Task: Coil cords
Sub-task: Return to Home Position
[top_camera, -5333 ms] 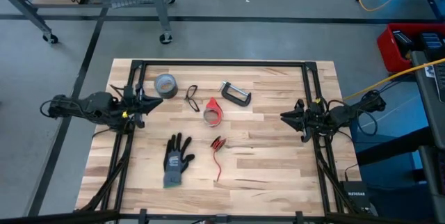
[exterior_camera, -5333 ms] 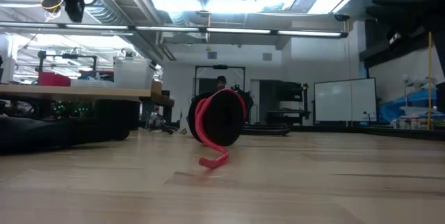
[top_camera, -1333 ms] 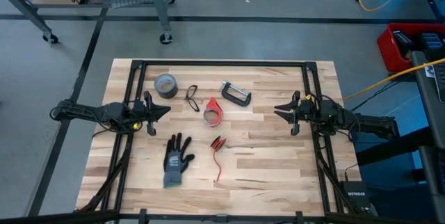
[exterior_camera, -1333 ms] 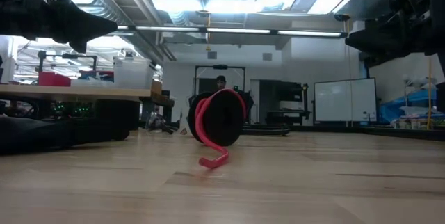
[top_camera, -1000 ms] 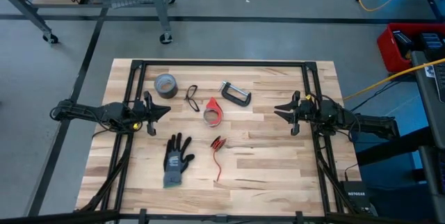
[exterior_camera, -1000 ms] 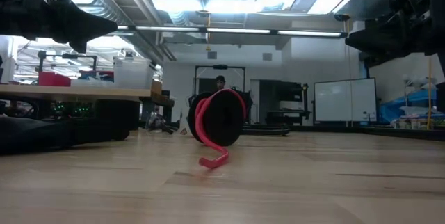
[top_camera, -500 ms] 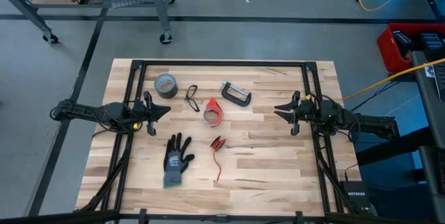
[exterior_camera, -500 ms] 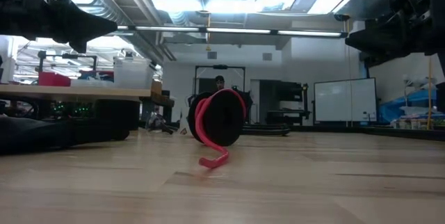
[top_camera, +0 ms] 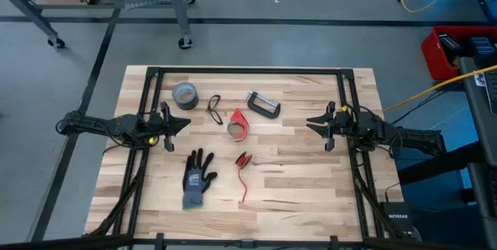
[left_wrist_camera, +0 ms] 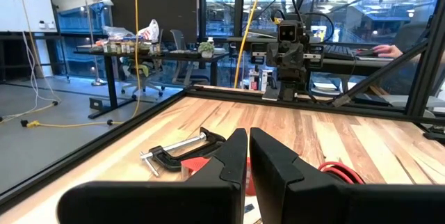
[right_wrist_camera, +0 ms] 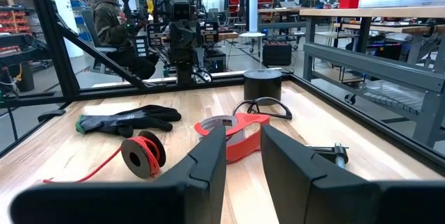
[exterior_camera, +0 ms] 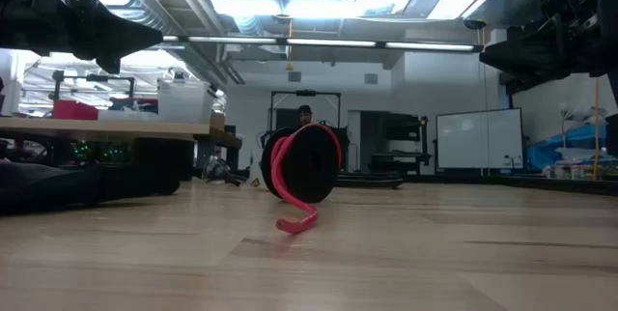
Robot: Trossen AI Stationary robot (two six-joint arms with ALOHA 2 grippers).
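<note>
The red cord (top_camera: 243,174) lies on the table's middle, its coiled end (top_camera: 244,158) toward the far side and its tail running toward the near edge. It also shows in the low view (exterior_camera: 303,168) and in the right wrist view (right_wrist_camera: 142,153). The pair of black glasses lies farther back, left of centre. My left gripper (top_camera: 185,120) hovers shut over the table's left part, pointing right. My right gripper (top_camera: 309,124) hovers a little open over the right part, pointing left. Both are empty and well clear of the cord.
A dark glove (top_camera: 198,177) lies left of the red cord. A grey duct-tape roll (top_camera: 184,93), a C-clamp (top_camera: 264,104) and a red tape dispenser (top_camera: 238,124) lie toward the far side. A black frame (top_camera: 248,71) rims the table. A person sits beyond the table (right_wrist_camera: 111,12).
</note>
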